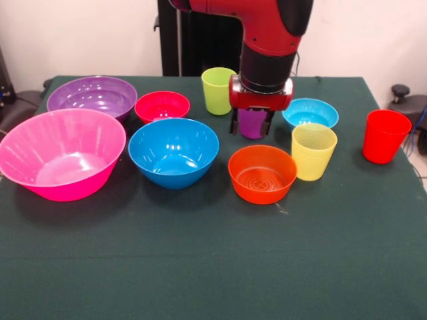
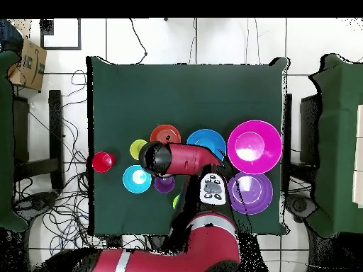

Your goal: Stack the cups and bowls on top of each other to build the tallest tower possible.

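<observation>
While the translucent purple plastic tumbler (image 1: 252,124) stands on the green-clothed table (image 1: 213,267) between the orange bowl (image 1: 262,174) and light blue bowl (image 1: 310,113), the gripper (image 1: 252,124) hangs in front of it, jaws open; lift vertically, clearing the neighbouring yellow tumbler (image 1: 313,151).

— Where does the red and black arm (image 1: 270,33) stand?

— In the front view it drops in from twelve o'clock, its black wrist pointing straight down to six.

— And the gripper (image 1: 252,125)?

— It hangs beneath a red block, both dark fingers (image 1: 235,124) vertical, spread in front of a translucent purple plastic tumbler (image 1: 252,124). The pads do not press its walls.
</observation>
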